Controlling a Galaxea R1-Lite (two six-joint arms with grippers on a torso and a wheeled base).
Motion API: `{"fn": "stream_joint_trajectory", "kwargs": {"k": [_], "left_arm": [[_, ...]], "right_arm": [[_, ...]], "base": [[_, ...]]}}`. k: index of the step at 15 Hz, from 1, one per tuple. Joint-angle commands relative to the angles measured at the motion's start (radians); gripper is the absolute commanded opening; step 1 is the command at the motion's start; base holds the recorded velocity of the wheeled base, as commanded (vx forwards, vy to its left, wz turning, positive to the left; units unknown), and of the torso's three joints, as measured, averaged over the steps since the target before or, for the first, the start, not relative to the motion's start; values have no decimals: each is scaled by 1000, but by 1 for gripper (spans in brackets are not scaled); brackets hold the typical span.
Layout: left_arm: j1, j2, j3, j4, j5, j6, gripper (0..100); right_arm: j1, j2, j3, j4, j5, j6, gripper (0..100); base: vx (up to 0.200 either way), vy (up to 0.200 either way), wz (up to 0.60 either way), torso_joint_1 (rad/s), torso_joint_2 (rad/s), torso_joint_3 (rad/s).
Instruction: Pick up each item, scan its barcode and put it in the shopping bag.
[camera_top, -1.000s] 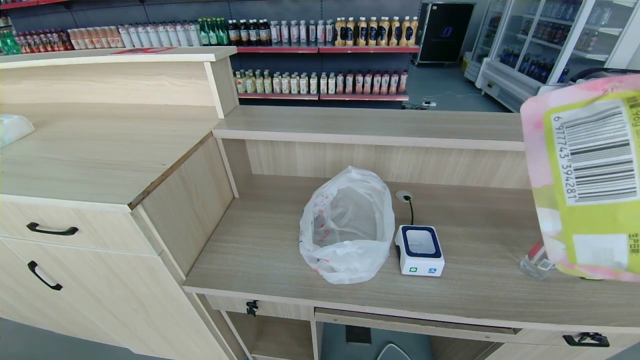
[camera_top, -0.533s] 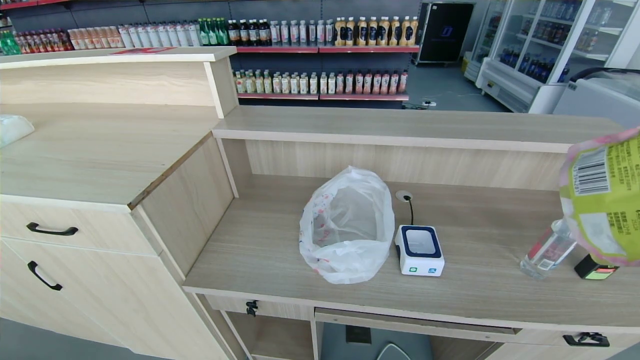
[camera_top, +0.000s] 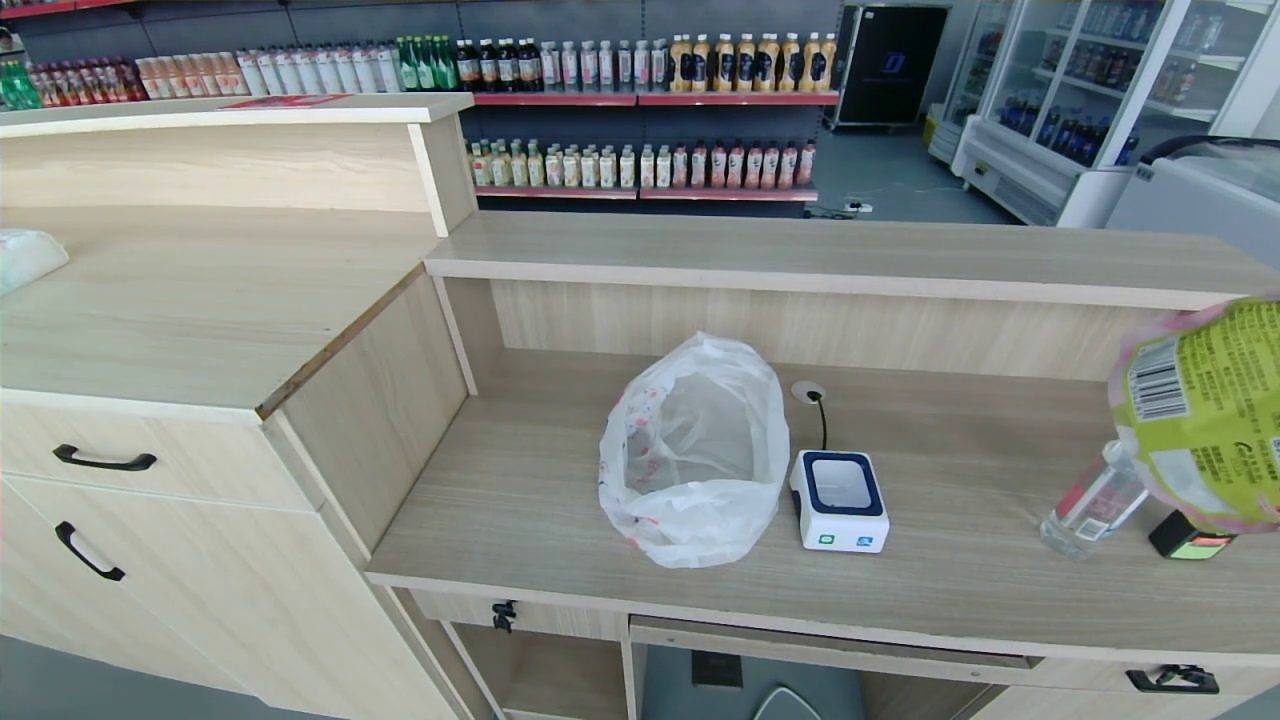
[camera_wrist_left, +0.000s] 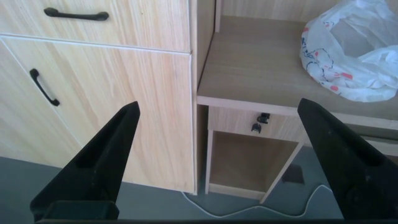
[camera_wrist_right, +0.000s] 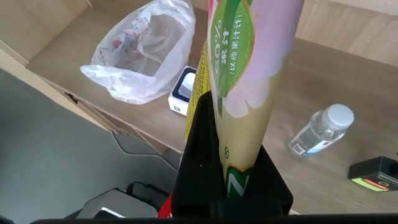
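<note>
Plainly, the right hand (camera_wrist_right: 233, 168) is pinching a pouch (camera_top: 1200, 410) by one end, its fingers pressed on both faces, and holds it in the air over the right end of the table (camera_top: 950, 590). The pouch's barcode (camera_top: 1157, 378) faces up toward the head camera. Under it, near the front right corner, are a bottle (camera_top: 1090, 505) and, just beside that, a small black box (camera_top: 1190, 537), neither of them bagged. Toward the middle of the table, near the front edge, sits the scanner (camera_top: 838, 498) with its window upward, and the bag (camera_top: 690, 450) stands against the scanner's left side, mouth open.

The left hand (camera_wrist_left: 217, 162) hangs low off the front left corner, fingers spread, holding nothing.

The pick-up looks done, and the scan seems to be the step in hand. The next move calls for carrying the pouch across to the scanner and turning it so the barcode faces the window.
</note>
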Motion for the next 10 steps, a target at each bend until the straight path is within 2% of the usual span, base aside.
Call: {"fn": "stream_joint_trajectory", "kwargs": {"k": [1, 4, 7, 9, 10], "left_arm": [[1, 0, 0, 0, 0, -1, 100], [-1, 0, 0, 0, 0, -1, 100], [1, 0, 0, 0, 0, 1, 100], [1, 0, 0, 0, 0, -1, 100], [1, 0, 0, 0, 0, -1, 100]], "right_arm": [[12, 47, 18, 18, -3, -71, 0], [-5, 49, 32, 23, -3, -117, 0], [-17, 46, 41, -26, 0, -123, 0], [-35, 47, 45, -63, -3, -178, 0], [-39, 47, 50, -63, -2, -187, 0]], "base": [[0, 0, 0, 0, 0, 0], [0, 0, 0, 0, 0, 0], [0, 0, 0, 0, 0, 0], [0, 0, 0, 0, 0, 0], [0, 0, 600, 7, 7, 7]]}}
